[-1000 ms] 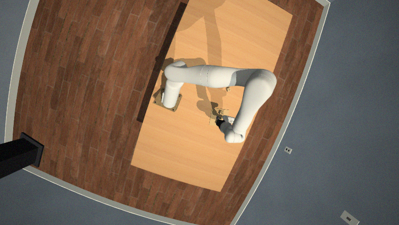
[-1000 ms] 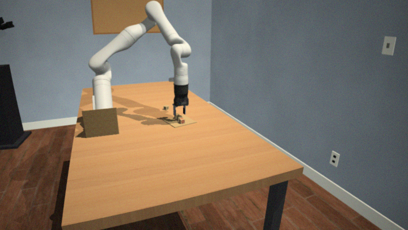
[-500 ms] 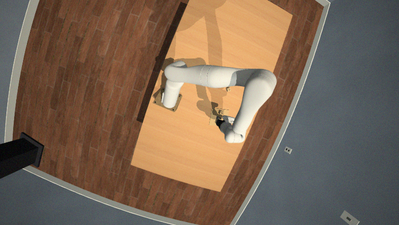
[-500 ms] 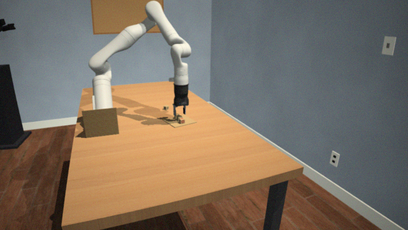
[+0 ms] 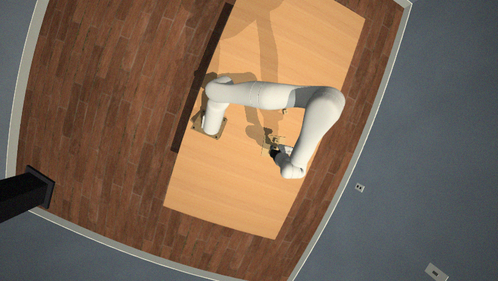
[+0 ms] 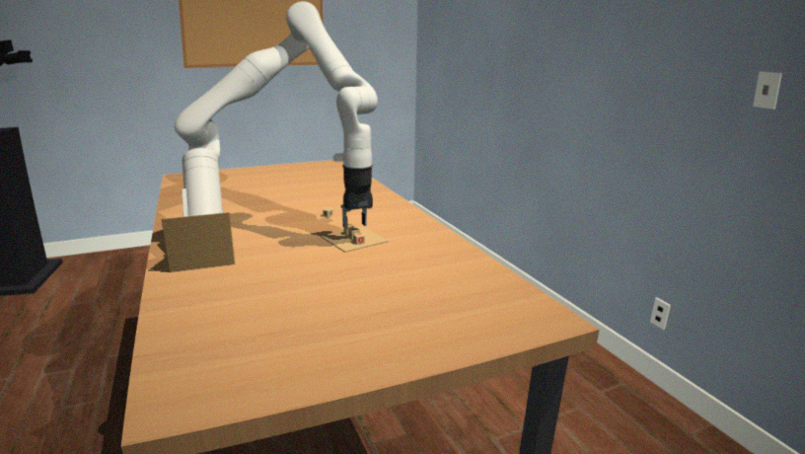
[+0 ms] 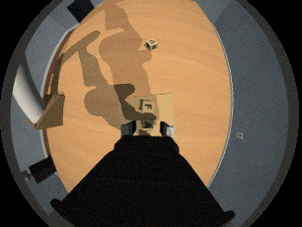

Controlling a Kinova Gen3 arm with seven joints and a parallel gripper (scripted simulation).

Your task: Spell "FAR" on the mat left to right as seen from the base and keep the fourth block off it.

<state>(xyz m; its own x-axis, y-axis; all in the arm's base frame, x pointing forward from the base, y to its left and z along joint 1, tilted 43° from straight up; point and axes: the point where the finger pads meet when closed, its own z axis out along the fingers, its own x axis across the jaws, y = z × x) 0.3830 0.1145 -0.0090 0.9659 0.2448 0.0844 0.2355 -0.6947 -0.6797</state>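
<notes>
Your gripper (image 6: 354, 218) hangs fingers-down over the mat (image 6: 369, 243), just left of ctr in the exterior view, jaws spread wide w/ nothing between them. One finger (image 6: 344, 221) reaches down beside the blocks; you can't tell from here whether it touches any.

The mat sits mid-table (image 6: 316, 316), a thin tan rectangle. On it, a tight cluster of blocks: the nearest one (image 6: 358, 239) shows a red mark on its side face, letter too small to read. Others behind it are partly hidden by the finger, so count and lettering can't be told.

In the wrist view, a block (image 7: 149, 105) sits at frame ctr just above the dark gripper body, on the mat's pale patch.

A lone block (image 6: 327, 213) lies off the mat, on bare table to the upper left of the gripper, well apart from the cluster. Same one shows in the wrist view's upper middle (image 7: 151, 44) and in the top view under the forearm (image 5: 284, 111).

A tan board (image 6: 197, 241) stands at the table's left edge.
</notes>
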